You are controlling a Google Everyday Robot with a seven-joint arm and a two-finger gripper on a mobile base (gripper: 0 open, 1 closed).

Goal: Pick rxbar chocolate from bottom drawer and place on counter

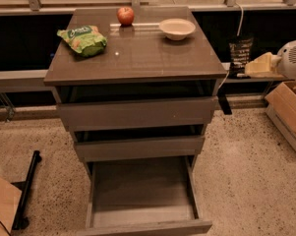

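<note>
Glossy grey-brown worktop (152, 58): green crinkly chip bag (83, 39) L, red apple (125, 15) at back, pale round bowl (177, 28) R of apple. Cream robot hand (251, 69) beyond worktop's R edge.

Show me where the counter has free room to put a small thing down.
The front half of the counter is bare, from the chip bag across to the right edge. The back is crowded: apple, bowl. The gripper hangs right of the counter, beyond that edge.
</note>
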